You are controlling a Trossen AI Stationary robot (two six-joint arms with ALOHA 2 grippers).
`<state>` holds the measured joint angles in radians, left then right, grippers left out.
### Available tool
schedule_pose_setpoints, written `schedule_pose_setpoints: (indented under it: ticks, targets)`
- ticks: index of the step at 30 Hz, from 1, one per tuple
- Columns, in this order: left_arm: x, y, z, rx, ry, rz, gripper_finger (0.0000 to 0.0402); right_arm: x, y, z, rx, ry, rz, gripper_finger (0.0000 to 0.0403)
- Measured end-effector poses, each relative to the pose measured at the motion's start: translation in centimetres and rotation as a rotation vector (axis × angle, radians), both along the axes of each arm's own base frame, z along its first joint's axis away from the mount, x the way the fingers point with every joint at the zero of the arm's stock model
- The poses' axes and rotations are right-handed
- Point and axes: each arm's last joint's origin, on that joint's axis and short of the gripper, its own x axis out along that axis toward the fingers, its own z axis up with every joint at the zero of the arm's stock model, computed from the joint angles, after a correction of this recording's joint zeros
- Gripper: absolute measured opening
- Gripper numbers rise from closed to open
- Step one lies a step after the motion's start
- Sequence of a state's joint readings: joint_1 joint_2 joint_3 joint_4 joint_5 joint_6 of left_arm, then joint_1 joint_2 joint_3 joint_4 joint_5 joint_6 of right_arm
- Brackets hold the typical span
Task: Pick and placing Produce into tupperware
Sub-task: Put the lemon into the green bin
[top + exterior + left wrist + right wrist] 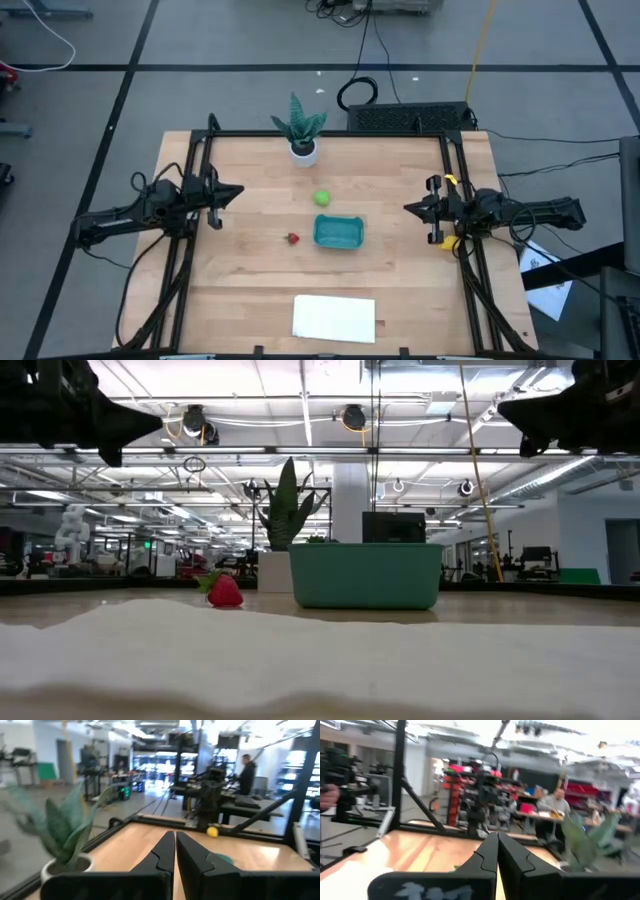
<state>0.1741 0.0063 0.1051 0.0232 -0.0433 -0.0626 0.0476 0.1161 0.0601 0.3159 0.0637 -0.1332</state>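
floor (230, 40): grey | ceiling lights (352, 417): on | workbenches (245, 807): behind table

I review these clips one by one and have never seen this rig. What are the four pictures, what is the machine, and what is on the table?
The machine is two dark robot arms at a wooden table. One picture looks straight down from above, one looks level across the tabletop, and the other two come from cameras on each arm's wrist.

The left gripper hangs at the table's left side and the right gripper at its right; both have their jaws shut and hold nothing.

On the table lie a teal container, a lime-green ball just behind it, a small red strawberry to its left, a potted plant at the back and a white sheet at the front. The left wrist view also shows a yellow piece near the right arm.
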Motion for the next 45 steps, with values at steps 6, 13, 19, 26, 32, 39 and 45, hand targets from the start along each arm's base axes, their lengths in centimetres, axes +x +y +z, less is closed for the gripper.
schedule_pose_setpoints:
  ticks: [6,13,19,26,32,39,45]
  targets:
    - [0.0,0.1,-0.1,0.023,0.011,0.039,0.0021,0.6,-0.3,-0.4,0.025,0.05,-0.097,0.0]
    - [0.0,0.1,-0.1,0.087,0.033,0.047,0.0021,1.0,-0.2,-0.3,-0.009,0.042,-0.103,0.0]
    - [0.1,0.0,-0.7,0.036,0.077,0.001,0.0021,1.0,-0.2,-0.1,0.003,0.025,-0.099,0.0]
    - [0.0,0.0,-0.1,-0.003,0.006,-0.008,0.0021,1.2,-0.2,-0.4,0.106,0.079,-0.081,0.002]
    - [0.0,0.0,0.0,-0.007,0.001,-0.009,0.0021,1.5,-0.3,3.4,0.205,0.21,-0.108,0.0116]
    - [0.0,0.0,-0.1,-0.046,-0.005,-0.014,0.0021,1.9,-0.7,8.3,0.299,0.424,-0.252,0.0218]
    - [0.0,0.0,-0.3,-0.052,0.023,-0.022,0.0021,3.0,-1.3,11.1,0.372,0.737,-0.331,0.0233]
